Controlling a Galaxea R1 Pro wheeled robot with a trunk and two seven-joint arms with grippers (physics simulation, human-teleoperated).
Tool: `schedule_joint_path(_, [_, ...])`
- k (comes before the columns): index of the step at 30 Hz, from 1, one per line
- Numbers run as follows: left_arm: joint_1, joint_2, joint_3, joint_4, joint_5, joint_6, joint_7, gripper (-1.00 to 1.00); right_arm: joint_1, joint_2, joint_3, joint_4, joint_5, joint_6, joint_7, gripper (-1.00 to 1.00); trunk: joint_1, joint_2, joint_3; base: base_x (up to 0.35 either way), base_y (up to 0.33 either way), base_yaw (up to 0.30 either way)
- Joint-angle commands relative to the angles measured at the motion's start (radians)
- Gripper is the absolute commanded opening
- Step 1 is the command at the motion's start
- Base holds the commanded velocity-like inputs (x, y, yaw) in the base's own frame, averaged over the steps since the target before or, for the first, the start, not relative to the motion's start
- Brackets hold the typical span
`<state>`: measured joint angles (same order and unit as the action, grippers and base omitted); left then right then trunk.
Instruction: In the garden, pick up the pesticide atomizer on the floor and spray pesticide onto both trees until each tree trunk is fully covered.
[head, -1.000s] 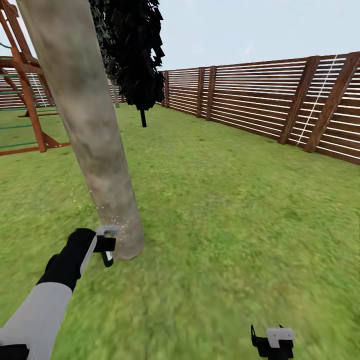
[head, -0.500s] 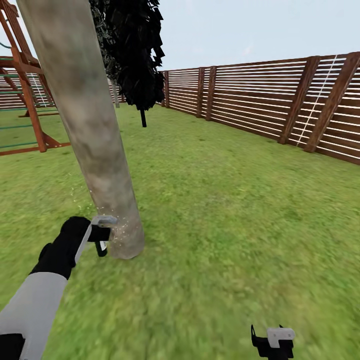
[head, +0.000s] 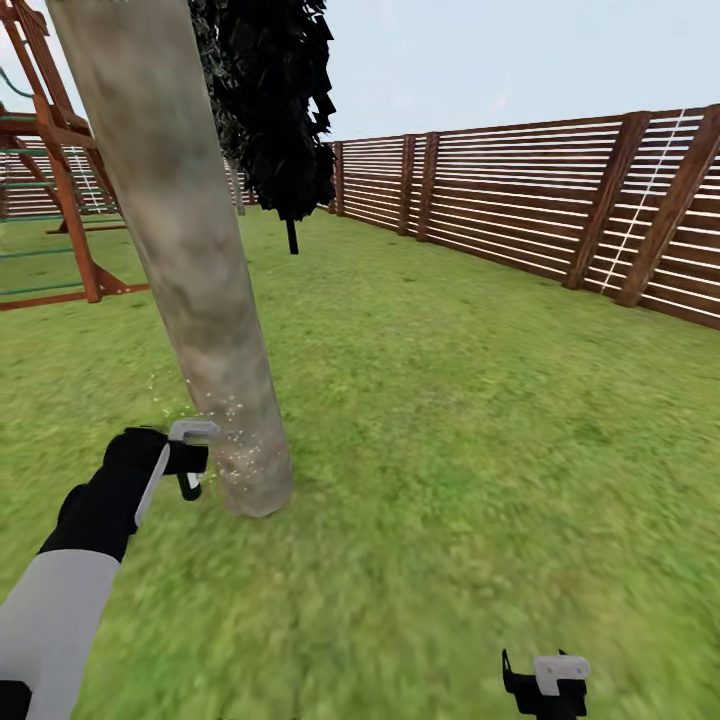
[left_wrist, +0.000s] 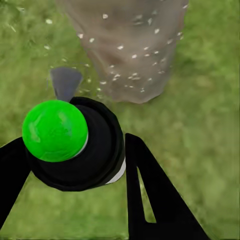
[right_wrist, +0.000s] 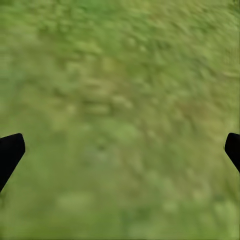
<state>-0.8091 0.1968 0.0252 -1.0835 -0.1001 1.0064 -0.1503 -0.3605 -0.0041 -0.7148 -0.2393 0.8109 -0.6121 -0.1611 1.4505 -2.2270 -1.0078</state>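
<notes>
At the bottom edge of the head view, the right gripper (head: 545, 685) hangs over bare lawn (head: 450, 420), and its wrist camera shows the two fingertips (right_wrist: 10, 152) spread wide apart with only grass between them. To the left and slightly farther out, the left gripper (head: 188, 462) is clamped on the pesticide atomizer (left_wrist: 75, 142), a black body with a green cap and a grey nozzle. The atomizer's long axis runs along the fingers and its nozzle points toward the base of the tree trunk (head: 190, 260), just beside it. White specks of pesticide (left_wrist: 127, 55) dot the lower trunk. Beyond stand a dark columnar tree (head: 270, 100), a red-brown play frame (head: 60, 190) and the slatted fence (head: 530, 190).
</notes>
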Motion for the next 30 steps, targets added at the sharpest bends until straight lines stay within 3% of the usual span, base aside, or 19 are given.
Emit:
schedule_joint_path(1, [0.004,0.004,-0.003,0.005,0.009,-0.001,0.003,-1.00,0.000,0.001,0.000,0.000,0.000,0.000,0.000,1.00,0.000,0.000,0.000,0.000,0.000,0.262])
schedule_joint_path(6, [0.082,-0.004,-0.005,0.009,0.010,-0.005,0.008,-1.00,0.000,0.001,0.000,0.000,0.001,0.000,0.000,1.00,0.000,0.000,0.000,0.019,-0.136,0.147])
schedule_joint_path(10, [0.113,-0.002,-0.002,0.010,0.009,-0.011,0.012,-1.00,0.000,0.002,0.000,0.000,0.001,0.000,0.000,1.00,0.000,0.000,0.000,0.123,-0.266,0.003])
schedule_joint_path(14, [0.118,0.005,0.003,0.041,0.007,-0.014,0.013,-1.00,0.000,0.002,0.000,0.000,0.001,0.000,0.000,1.00,0.000,0.000,0.000,0.156,-0.263,0.000])
schedule_joint_path(16, [0.119,0.007,0.004,0.109,0.007,-0.021,0.015,-1.00,0.000,0.002,0.000,0.000,0.001,0.000,0.000,1.00,0.000,0.000,0.000,0.162,-0.261,0.000])
schedule_joint_path(21, [0.119,0.004,0.004,0.205,0.008,-0.104,0.015,-1.00,0.000,0.002,0.000,0.000,0.001,0.000,0.000,1.00,0.000,0.000,0.000,0.161,-0.261,0.000])
schedule_joint_path(30, [0.135,0.013,0.007,0.209,0.006,-0.114,0.029,-1.00,0.000,0.005,0.002,0.001,-0.001,0.000,0.000,1.00,0.000,0.000,0.000,0.091,-0.265,0.091])
